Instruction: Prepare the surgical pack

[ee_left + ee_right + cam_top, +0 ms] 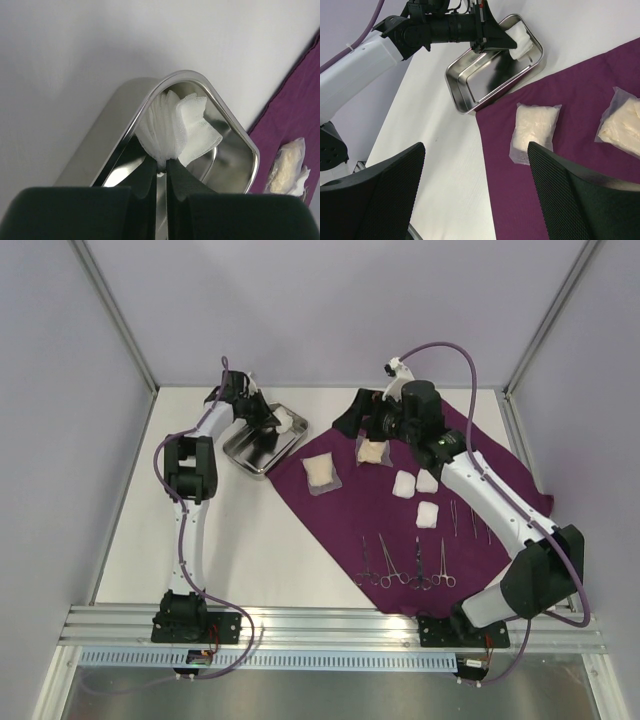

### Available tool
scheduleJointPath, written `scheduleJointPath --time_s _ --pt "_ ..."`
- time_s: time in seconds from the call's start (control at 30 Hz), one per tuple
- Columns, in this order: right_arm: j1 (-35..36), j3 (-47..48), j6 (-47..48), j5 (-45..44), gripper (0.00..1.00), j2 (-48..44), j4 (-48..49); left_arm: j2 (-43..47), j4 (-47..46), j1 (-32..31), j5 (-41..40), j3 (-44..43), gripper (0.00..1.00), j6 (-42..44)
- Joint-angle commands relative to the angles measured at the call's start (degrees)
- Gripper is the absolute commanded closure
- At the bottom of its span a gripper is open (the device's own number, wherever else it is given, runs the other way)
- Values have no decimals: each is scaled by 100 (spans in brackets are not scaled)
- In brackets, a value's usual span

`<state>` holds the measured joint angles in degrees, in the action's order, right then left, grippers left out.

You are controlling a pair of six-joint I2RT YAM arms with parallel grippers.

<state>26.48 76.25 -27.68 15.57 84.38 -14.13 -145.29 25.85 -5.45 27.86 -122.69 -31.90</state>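
The steel tray (pixel 250 453) sits at the back left, beside the purple cloth (pixel 400 535). My left gripper (pixel 272 422) is shut on a white gauze pad (pixel 291 421) and holds it over the tray's far end; the wrist view shows the jaws (pixel 161 167) pinching the gauze (pixel 175 125) inside the tray (pixel 235 165). My right gripper (pixel 365 430) hovers open and empty over the cloth's back edge, its jaws (pixel 476 150) wide apart above the cloth (pixel 570 90). Several steel clamps (pixel 400 568) lie at the cloth's near edge. Loose gauze pads (pixel 404 484) lie mid-cloth.
Two bagged gauze packets (pixel 322 473) (pixel 373 451) lie on the back of the cloth, one just below the right gripper (pixel 535 130). Thin steel instruments (pixel 470 520) lie to the right of the clamps. Frame posts stand at the back corners.
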Motion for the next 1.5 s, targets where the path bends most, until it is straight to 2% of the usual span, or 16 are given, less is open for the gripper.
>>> scheduleJointPath --time_s 0.0,0.03,0.1,0.17,0.23,0.27,0.53,0.67,0.87,0.97,1.07,1.2,1.47 --pt "-11 250 -44 78 14 -9 -99 -25 -71 9 -114 -229 90 -308" --pt "-20 242 -44 34 14 -35 -107 -34 -10 9 -105 -220 89 -325" --pt "-20 189 -18 -107 13 -79 -151 -52 166 9 -140 -211 77 -387" --pt "-55 154 -44 -125 13 -115 -265 -17 289 9 -254 -159 70 -413" --pt "-125 145 -62 -168 13 -123 -423 27 298 9 -289 -97 59 -405" --pt "-204 153 -79 -273 13 -150 -815 71 342 9 -316 -106 47 -405" --pt "-845 110 -167 -564 21 -334 -2259 405 754 9 -298 -167 43 -124" --pt "-1311 -31 -167 -889 35 -475 -3453 642 896 9 -158 -71 41 -123" --pt "-1909 -672 -36 -854 46 -607 -4317 792 1071 9 9 -106 40 -167" --pt "-2216 -1120 -97 -618 47 -607 -4318 862 1255 9 71 -150 40 -194" --pt "-2830 -1602 -45 -442 48 -563 -3949 1011 1440 9 1 -106 39 -141" --pt "-2938 -1771 254 -134 49 -133 -3509 1196 1774 9 -149 0 36 148" --pt "-3236 -2043 281 -160 52 447 -2727 1697 2521 9 -553 237 38 1079"
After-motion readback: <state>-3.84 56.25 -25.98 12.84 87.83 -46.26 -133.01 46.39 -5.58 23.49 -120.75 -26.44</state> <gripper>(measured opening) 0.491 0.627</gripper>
